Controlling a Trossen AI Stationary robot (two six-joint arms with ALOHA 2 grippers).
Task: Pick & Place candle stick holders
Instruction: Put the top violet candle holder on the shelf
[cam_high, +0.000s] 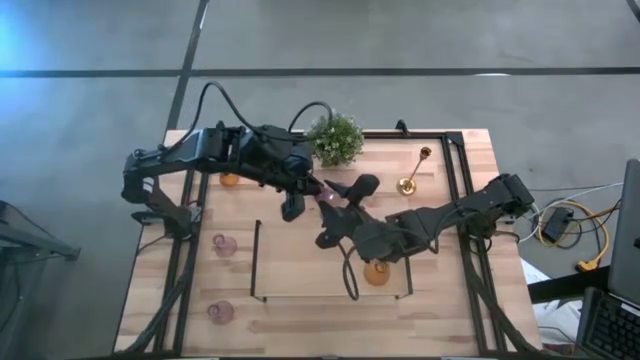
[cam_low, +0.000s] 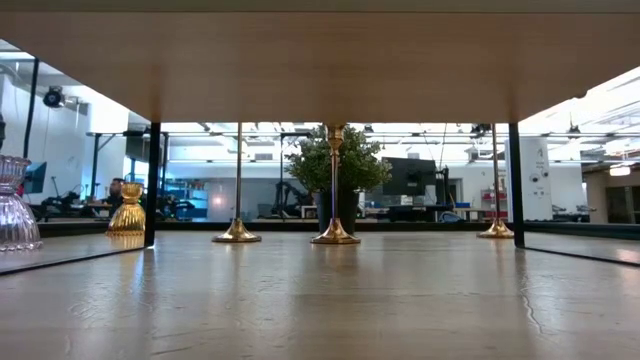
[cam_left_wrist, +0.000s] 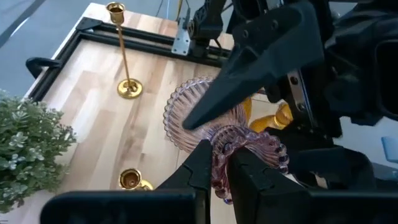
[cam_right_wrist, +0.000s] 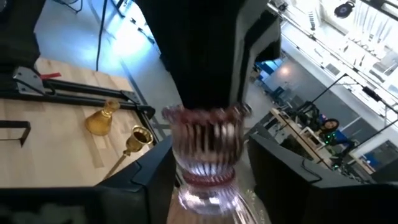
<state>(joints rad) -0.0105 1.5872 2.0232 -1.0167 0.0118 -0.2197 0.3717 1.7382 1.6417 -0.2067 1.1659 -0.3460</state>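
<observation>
Candle stick holders: 1 pink glass cup (cam_right_wrist: 205, 140) is in mid-air over the middle of the table (cam_high: 300, 265); the step looks like a hand-over from arm to arm.
Table: the other holders stand on it, apart from the arms' meeting point.
Plant (cam_high: 335, 138): at the far edge, just behind the left arm's wrist, not part of the job.
Left arm: reaches in from the left side to the table's centre.
Right arm: reaches in from the right side to meet it.
Brass candlestick (cam_high: 415, 170): upright near the far right corner, well apart from both claws.
Amber cup (cam_high: 375, 272): on the wood, under the right arm.
Pink cups on the table: 2 on the left side (cam_high: 224, 243), untouched.
Left gripper (cam_left_wrist: 221, 152): clamped on the raised cup's upper part.
Right gripper (cam_high: 342, 212): fingers spread, 1 on each side of the same cup, not pinching it as far as I can see.
Cup and claw: the cup sits between the right fingers, held from the other end by the left.
Next move, my guess: the right fingers need to close squarely on the ribbed glass before the left lets go, or it may slip.
</observation>
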